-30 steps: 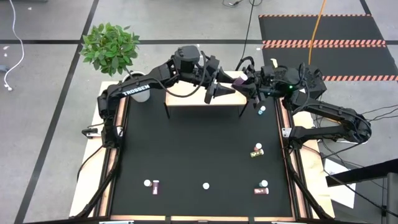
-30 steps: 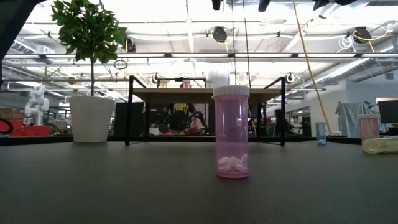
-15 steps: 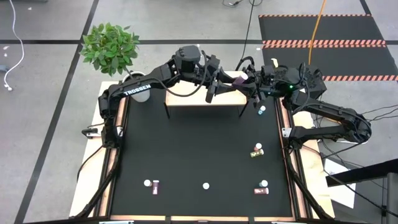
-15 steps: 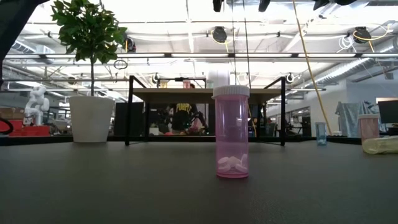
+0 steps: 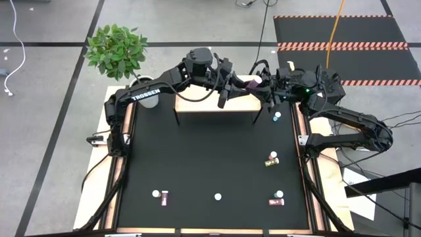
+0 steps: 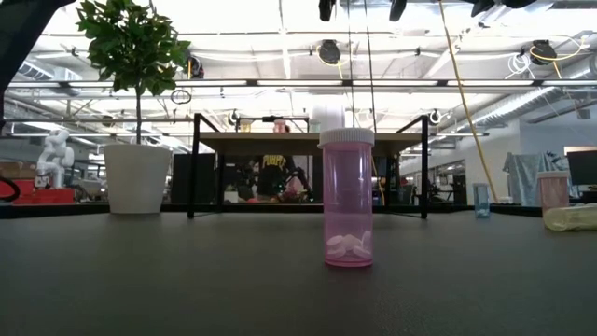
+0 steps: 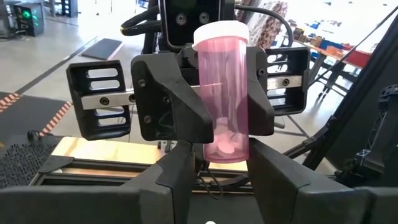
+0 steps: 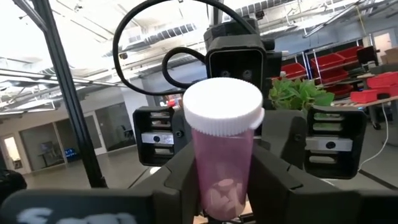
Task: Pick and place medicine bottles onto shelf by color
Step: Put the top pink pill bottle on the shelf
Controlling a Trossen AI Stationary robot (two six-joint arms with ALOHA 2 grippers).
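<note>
Pink and white-capped, one medicine bottle (image 7: 224, 93) hung in the air above the shelf (image 5: 214, 102), with the left gripper (image 5: 231, 87) and the right gripper (image 5: 262, 84) meeting on it from opposite sides. Both sets of fingers pressed its body. Other bottles (image 5: 272, 159) lay scattered on the black table (image 5: 210, 158), and one pink bottle (image 6: 347, 198) stood upright near its front edge.

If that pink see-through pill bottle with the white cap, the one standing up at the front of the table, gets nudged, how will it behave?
The upright pink translucent pill bottle with a white round cap is tall on a narrow base, so a push near the top would probably tip it. Once on its side, the round body would likely roll. Only a few pills lie at its bottom, so it is probably light, and smooth plastic may slip.
</note>
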